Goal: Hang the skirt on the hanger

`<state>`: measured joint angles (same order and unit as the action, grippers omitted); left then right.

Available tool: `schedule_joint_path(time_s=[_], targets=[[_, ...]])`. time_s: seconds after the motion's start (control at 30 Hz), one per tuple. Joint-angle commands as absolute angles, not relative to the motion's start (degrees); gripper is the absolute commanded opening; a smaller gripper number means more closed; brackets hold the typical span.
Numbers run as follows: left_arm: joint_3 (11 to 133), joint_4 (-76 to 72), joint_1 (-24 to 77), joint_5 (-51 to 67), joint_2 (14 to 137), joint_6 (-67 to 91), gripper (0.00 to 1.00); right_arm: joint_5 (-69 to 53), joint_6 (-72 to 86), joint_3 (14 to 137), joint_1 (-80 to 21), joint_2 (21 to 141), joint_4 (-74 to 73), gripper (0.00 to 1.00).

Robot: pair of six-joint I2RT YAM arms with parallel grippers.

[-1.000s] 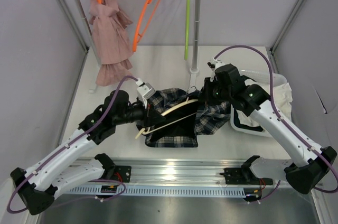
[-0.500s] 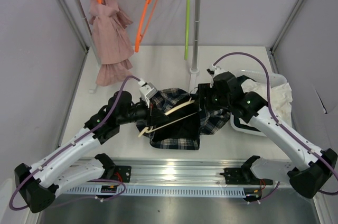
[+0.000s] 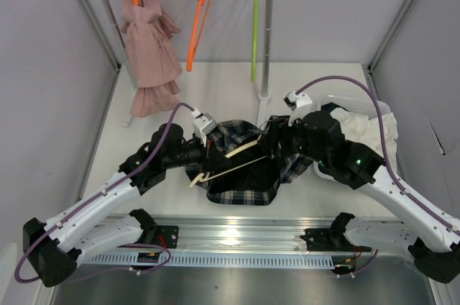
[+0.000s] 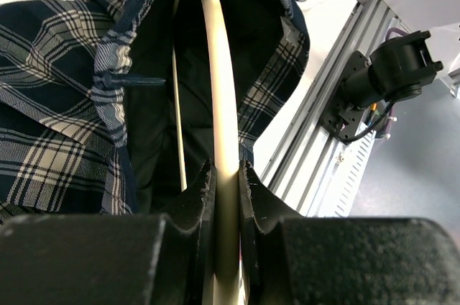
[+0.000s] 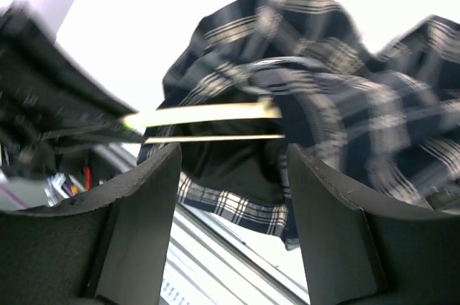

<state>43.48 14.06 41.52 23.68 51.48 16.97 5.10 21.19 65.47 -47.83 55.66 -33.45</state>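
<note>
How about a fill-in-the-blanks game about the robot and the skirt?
1. The left gripper is ____ on the hanger.
2. The right gripper is ____ and holds nothing.
3. The skirt lies on the ____.
Missing words: shut, open, table.

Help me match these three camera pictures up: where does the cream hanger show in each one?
Top external: hanger at centre, slanting across the plaid skirt, between the arms.
Left wrist: hanger runs up the middle from the left gripper's shut jaws.
Right wrist: hanger lies level, left of centre, above the right gripper's open jaws.
Shared landmark: the plaid skirt's dark lining, beside the hanger in all three.
</note>
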Motion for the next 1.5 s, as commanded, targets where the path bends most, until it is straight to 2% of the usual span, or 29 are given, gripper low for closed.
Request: schedule_joint_path(time_s=[0.0, 0.47, 0.67, 0.97, 1.27, 1.47], targets=[[45.0, 9.1, 41.7, 24.1, 51.5, 16.7, 0.00, 4.4, 16.5, 63.6, -50.9, 58.1, -29.4, 0.65], [45.4, 10.3, 41.7, 24.7, 51.4, 15.9, 0.00, 6.8, 13.9, 62.0, -50.8, 65.7, -23.4, 0.61], [46.1, 10.8, 41.7, 24.6, 51.7, 15.5, 0.00, 10.5, 10.9, 60.4, -51.1, 65.1, -22.8, 0.62], [46.0, 10.7, 41.8, 24.7, 51.7, 15.6, 0.00, 10.7, 15.2, 57.5, -48.7, 63.2, -18.3, 0.63], [45.9, 10.7, 41.7, 24.6, 51.8, 15.6, 0.00, 11.1, 20.0, 56.7, -47.0, 62.4, -15.3, 0.57], [45.9, 10.1, 41.7, 24.5, 51.7, 16.0, 0.00, 10.5, 22.3, 55.6, -47.2, 64.2, -13.9, 0.48]])
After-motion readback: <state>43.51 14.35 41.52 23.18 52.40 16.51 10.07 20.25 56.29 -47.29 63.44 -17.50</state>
